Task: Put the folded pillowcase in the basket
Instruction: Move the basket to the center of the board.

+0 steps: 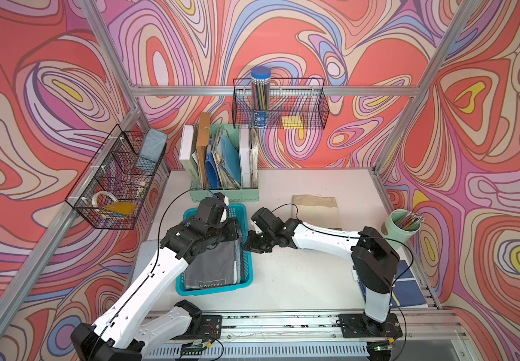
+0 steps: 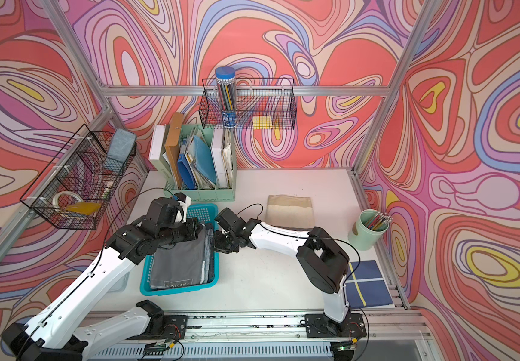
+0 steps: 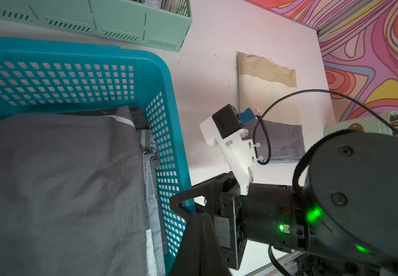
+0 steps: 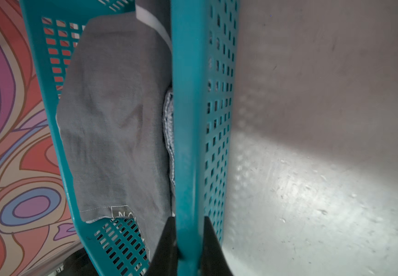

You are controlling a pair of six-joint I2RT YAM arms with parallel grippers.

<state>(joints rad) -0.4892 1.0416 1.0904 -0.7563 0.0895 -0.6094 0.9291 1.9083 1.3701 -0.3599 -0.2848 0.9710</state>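
Observation:
The turquoise basket stands on the table's left half. A folded grey pillowcase with a printed label lies flat inside it, on top of other folded cloth. My right gripper is shut on the basket's right rim, one finger inside the wall and one outside. My left gripper hangs over the basket's right side, close to the right gripper. It is shut with nothing between its fingers.
A folded beige cloth lies on a grey one behind the right arm. A green file organizer stands behind the basket. A pencil cup and a blue folder sit at the right edge. Black wire baskets hang on the walls.

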